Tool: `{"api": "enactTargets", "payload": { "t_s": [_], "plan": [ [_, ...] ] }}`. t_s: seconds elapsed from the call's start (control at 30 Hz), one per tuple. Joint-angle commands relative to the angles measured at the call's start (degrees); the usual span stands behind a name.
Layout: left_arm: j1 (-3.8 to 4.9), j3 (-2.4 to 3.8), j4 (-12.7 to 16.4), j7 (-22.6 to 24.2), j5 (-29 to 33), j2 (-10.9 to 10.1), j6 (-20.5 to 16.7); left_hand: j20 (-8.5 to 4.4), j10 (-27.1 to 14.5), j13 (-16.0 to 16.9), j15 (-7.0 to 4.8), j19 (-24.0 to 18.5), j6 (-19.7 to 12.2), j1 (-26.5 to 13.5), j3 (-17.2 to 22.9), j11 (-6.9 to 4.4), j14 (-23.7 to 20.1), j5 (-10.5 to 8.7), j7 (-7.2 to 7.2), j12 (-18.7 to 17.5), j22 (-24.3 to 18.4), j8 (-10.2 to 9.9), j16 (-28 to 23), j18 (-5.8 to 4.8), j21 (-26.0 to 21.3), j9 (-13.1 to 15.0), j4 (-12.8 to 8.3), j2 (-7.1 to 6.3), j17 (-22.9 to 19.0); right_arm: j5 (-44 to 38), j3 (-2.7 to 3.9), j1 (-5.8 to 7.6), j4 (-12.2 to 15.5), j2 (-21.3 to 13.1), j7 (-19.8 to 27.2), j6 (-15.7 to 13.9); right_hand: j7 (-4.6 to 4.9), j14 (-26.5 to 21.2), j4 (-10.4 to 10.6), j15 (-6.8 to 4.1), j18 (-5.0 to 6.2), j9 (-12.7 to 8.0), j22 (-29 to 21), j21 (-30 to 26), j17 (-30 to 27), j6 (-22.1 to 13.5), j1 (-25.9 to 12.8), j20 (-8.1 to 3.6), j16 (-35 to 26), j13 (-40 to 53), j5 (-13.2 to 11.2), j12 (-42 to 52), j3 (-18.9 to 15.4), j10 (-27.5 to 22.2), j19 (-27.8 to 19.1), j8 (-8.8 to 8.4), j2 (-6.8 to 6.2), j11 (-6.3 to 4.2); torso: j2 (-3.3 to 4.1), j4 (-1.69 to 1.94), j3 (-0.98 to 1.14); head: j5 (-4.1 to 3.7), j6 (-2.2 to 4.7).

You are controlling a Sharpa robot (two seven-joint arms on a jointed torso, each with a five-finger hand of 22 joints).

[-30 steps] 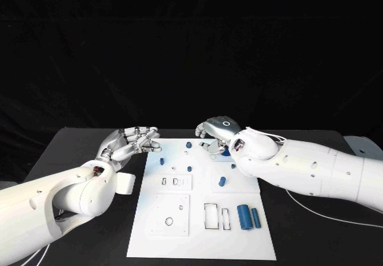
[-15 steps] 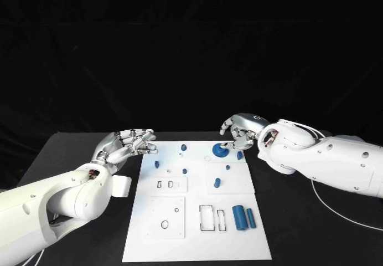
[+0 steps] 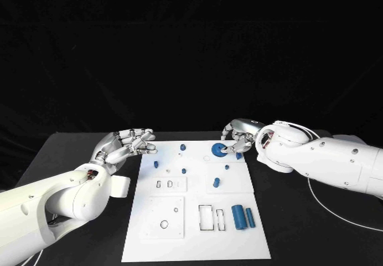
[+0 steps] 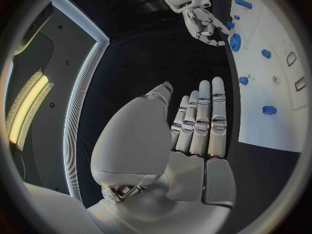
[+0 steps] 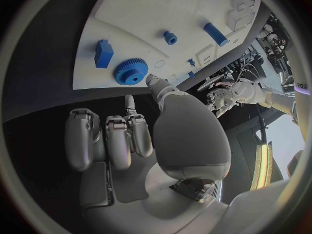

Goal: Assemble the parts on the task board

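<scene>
Since the frame of a second ago, the right hand [image 3: 239,137] has been drawn off from above the task board [image 3: 200,221] to its upper right corner, and a blue gear [image 3: 218,148], formerly hidden under that hand, is now seen lying flat on the white plate just left of the fingertips; part of that shift may be due to the camera, as the whole picture has moved a little. The left hand [image 3: 128,144] has hardly changed place at the board's upper left edge. In the right wrist view the gear [image 5: 130,71] is seen beside a small blue block [image 5: 103,53], and one fingertip [image 5: 151,79] reaches to its toothed rim; whether it actually touches cannot be told. The right hand appears to hold nothing, its fingers loosely curled and apart. The left hand [image 4: 195,125] is held flat, fingers straight and side by side, empty, over the dark table beside the plate. The step in hand is judged to be the seating of the gear; it would best be pressed down squarely on its hub, so that it is not tilted, and the neighbouring small parts should be left undisturbed.
</scene>
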Motion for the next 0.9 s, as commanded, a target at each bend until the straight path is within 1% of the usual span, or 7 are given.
{"api": "enactTargets", "payload": {
  "t_s": [0.03, 0.2, 0.37, 0.43, 0.57, 0.77, 0.9],
  "plan": [
    [0.07, 0.04, 0.1, 0.68, 0.11, 0.03, 1.36, 0.2, -0.24, 0.08, -0.04, -0.37, -0.17, -0.43, -0.12, 0.25, -0.27, -0.32, 0.36, -0.23, -0.08, -0.24, 0.01, 0.65, -0.02, -0.08, 0.31, -0.18, 0.13, 0.73, -0.05, -0.36, -1.09, 0.76, -0.73, 1.76, 0.03, 5.47, 0.25, 0.46, -0.54, 0.04, 2.24, 0.27, 11.93, -0.42, 0.47, -0.11, 0.26, 9.01, -0.25, 0.22, -0.25, 1.79, 0.45, 0.2, 0.26, 0.15, 0.04, -0.1, 0.0, 0.26, -0.21],
    [0.07, 0.04, 0.1, 0.65, 0.11, 0.01, 1.36, 0.2, -0.24, 0.08, -0.04, -0.37, -0.17, -0.43, -0.12, 0.25, -0.27, -0.32, 0.36, -0.23, -0.08, -0.24, 0.01, 0.65, -0.02, -0.08, 0.31, -0.18, 0.13, 0.94, -0.1, -0.74, -2.56, 1.78, -0.58, 1.66, 0.09, 5.53, 0.28, 0.52, -0.56, 0.02, 2.36, 0.34, 12.2, -0.59, 0.66, -0.07, 0.35, 9.2, -0.24, 0.42, -0.17, 1.87, 0.51, 0.19, 0.44, 0.21, 0.02, 0.04, -0.02, 0.16, -0.35],
    [0.07, 0.04, 0.1, 0.62, 0.11, 0.0, 1.35, 0.2, -0.24, 0.09, -0.04, -0.37, -0.17, -0.44, -0.11, 0.25, -0.27, -0.3, 0.36, -0.24, -0.08, -0.25, 0.01, 0.65, -0.02, -0.08, 0.31, -0.18, 0.16, 0.55, -0.15, -1.04, -3.64, 2.79, -0.29, 1.37, 0.13, 5.56, 0.29, 0.56, -0.58, 0.01, 2.47, 0.41, 12.36, -0.66, 0.8, -0.03, 0.4, 9.41, -0.2, 0.62, -0.09, 1.98, 0.56, 0.21, 0.57, 0.25, 0.01, -0.08, 0.07, 0.34, -0.55],
    [0.07, 0.04, 0.1, 0.57, 0.11, 0.01, 1.32, 0.2, -0.23, 0.09, -0.05, -0.37, -0.17, -0.44, -0.1, 0.24, -0.28, -0.28, 0.36, -0.25, -0.08, -0.25, 0.01, 0.66, -0.02, -0.07, 0.3, -0.18, 0.18, 0.32, -0.17, -1.17, -4.08, 3.24, -0.16, 1.24, 0.14, 5.55, 0.3, 0.56, -0.59, 0.01, 2.49, 0.42, 12.33, -0.67, 0.81, -0.03, 0.4, 9.4, -0.18, 0.61, -0.08, 1.96, 0.57, 0.21, 0.59, 0.26, 0.01, -0.13, 0.06, 0.34, -0.54],
    [0.07, 0.04, 0.09, 0.51, 0.11, 0.03, 1.32, 0.2, -0.23, 0.09, -0.05, -0.37, -0.17, -0.43, -0.09, 0.24, -0.28, -0.28, 0.36, -0.26, -0.09, -0.25, 0.01, 0.66, -0.02, -0.07, 0.29, -0.16, 0.19, 0.08, -0.2, -1.36, -4.95, 3.96, 0.01, 1.08, 0.17, 5.58, 0.34, 0.59, -0.61, 0.0, 2.63, 0.51, 12.49, -0.72, 0.83, 0.0, 0.45, 9.53, -0.07, 0.73, -0.05, 2.03, 0.63, 0.22, 0.66, 0.29, 0.0, -0.04, 0.04, 0.3, -0.46],
    [0.07, 0.05, 0.09, 0.47, 0.11, 0.0, 1.29, 0.2, -0.23, 0.09, -0.05, -0.37, -0.17, -0.43, -0.09, 0.24, -0.28, -0.28, 0.36, -0.26, -0.09, -0.25, 0.01, 0.66, -0.02, -0.07, 0.29, -0.16, 0.19, 0.0, -0.23, -1.49, -5.43, 4.34, 0.07, 1.3, 0.2, 5.6, 0.4, 0.63, -0.62, 0.01, 2.67, 0.53, 12.59, -0.74, 0.88, 0.03, 0.48, 9.64, 0.01, 0.84, 0.03, 2.08, 0.64, 0.26, 0.8, 0.33, 0.04, -0.07, 0.02, 0.42, -0.63],
    [0.07, 0.05, 0.07, 0.45, 0.11, -0.02, 1.27, 0.2, -0.23, 0.1, -0.06, -0.37, -0.16, -0.37, 0.01, 0.24, -0.28, -0.23, 0.36, -0.29, -0.09, -0.27, 0.02, 0.68, -0.01, -0.06, 0.24, -0.09, 0.26, -0.3, -0.25, -1.56, -5.52, 4.43, 0.16, 1.74, 0.21, 5.63, 0.38, 0.67, -0.66, 0.04, 2.9, 0.68, 12.76, -0.58, 1.08, 0.07, 0.54, 9.92, 0.05, 1.12, 0.21, 2.26, 0.75, 0.4, 0.97, 0.34, 0.0, -0.09, 0.03, 0.77, -0.87]
  ]
}}
